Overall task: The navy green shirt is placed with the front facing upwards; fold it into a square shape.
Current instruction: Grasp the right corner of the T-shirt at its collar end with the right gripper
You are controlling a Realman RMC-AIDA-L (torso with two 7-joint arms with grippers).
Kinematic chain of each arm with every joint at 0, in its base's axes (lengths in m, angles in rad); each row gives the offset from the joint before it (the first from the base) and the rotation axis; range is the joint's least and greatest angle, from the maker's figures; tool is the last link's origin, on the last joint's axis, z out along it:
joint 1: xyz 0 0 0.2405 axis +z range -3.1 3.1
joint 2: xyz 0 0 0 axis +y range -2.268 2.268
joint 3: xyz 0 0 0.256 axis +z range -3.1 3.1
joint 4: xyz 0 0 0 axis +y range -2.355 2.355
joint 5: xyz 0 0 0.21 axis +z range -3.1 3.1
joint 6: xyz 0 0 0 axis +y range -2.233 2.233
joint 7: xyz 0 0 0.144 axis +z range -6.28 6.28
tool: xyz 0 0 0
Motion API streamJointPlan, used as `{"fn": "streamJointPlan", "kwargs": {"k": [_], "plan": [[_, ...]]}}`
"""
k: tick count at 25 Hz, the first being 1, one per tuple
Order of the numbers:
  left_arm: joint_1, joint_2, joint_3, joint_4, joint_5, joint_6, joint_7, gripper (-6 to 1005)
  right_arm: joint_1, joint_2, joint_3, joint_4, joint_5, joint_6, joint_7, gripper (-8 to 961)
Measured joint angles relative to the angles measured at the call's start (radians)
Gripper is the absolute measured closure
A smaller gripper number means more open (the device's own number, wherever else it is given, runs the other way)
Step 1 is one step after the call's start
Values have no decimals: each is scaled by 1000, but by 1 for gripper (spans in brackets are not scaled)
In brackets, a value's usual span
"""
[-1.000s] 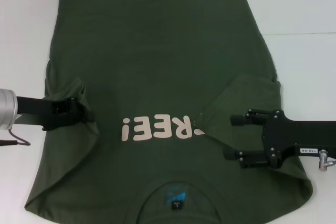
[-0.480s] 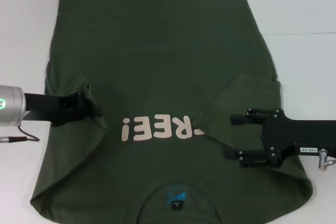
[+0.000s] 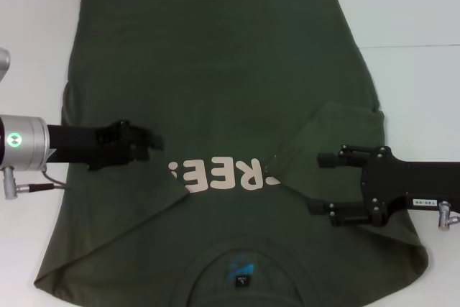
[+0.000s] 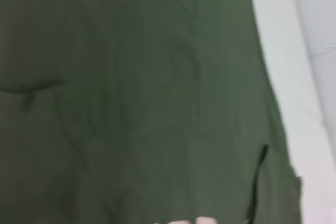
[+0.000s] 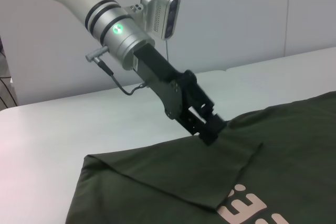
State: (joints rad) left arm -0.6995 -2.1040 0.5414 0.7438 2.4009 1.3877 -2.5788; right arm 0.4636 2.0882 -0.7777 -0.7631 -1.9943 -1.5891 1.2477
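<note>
The navy green shirt (image 3: 215, 70) lies flat on the white table, collar and blue-black neck label (image 3: 243, 278) at the near edge. Its cream lettering (image 3: 230, 176) reads upside down from the head view. My left gripper (image 3: 154, 141) is opening to let go of the shirt's left sleeve, folded over the chest, so the fold covers the left end of the lettering. The right wrist view shows that left gripper (image 5: 212, 129) opening over the fabric (image 5: 173, 177). My right gripper (image 3: 318, 185) stands open over the right sleeve (image 3: 330, 131), which is folded inward. Green cloth (image 4: 131, 103) fills the left wrist view.
The white table (image 3: 417, 5) shows bare on both sides of the shirt and beyond its hem. A faint seam (image 3: 410, 46) runs across the table at the right. A pale wall (image 5: 236, 14) rises behind the table.
My left gripper has moved right toward the shirt's middle, dragging the left sleeve and side over the chest and covering part of the exclamation mark. The right gripper has barely moved.
</note>
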Motion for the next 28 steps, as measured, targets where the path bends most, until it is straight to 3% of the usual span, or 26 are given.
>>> {"fn": "streamJointPlan", "kwargs": {"k": [3, 9, 12, 16, 21, 28], "plan": [[3, 3, 0, -5, -55, 11, 31, 599, 0, -3, 0, -3, 0, 0, 9, 98], [16, 5, 0, 10, -116, 43, 245, 433, -21, -18, 5, -113, -5, 6, 160, 99], [17, 5, 1, 13, -123, 73, 429, 333, -30, -17, 5, -230, -51, 13, 325, 100], [18, -1, 7, 12, -153, 173, 712, 152, -27, 0, -7, -389, -188, 16, 577, 101], [22, -1, 9, 8, -155, 283, 882, 81, -22, 1, -62, -528, -357, -27, 877, 101], [27, -4, 18, 8, -196, 417, 1022, 66, 43, -15, -14, -582, -469, -283, 1039, 102]]}}
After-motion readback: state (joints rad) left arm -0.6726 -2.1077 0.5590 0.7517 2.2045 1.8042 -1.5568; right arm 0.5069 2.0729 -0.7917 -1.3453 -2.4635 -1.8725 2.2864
